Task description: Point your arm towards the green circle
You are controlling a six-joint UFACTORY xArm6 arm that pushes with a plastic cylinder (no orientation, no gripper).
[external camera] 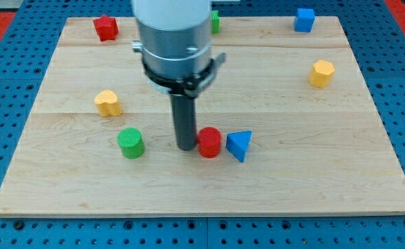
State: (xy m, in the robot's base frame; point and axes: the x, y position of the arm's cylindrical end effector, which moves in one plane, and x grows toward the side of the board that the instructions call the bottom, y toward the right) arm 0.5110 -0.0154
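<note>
Green circle [130,142], a short ribbed cylinder standing flat in the lower left of the frame, has bare board toward the view's left and bottom, well in from the wooden table top [313,180] edges; a yellow block [108,103] sits near it, up and to the left. My tip [186,147] is down on the board to the circle's right with a gap between, touching or just beside a red cylinder [209,142] that stands just apart from a blue triangular block [239,145]; no claw here, just a bare rod holding nothing. Outward: red block [106,28] upper left, green block [215,21] half hidden behind the arm at top, blue cube [303,19] upper right, yellow hexagonal block [321,72] at right.
</note>
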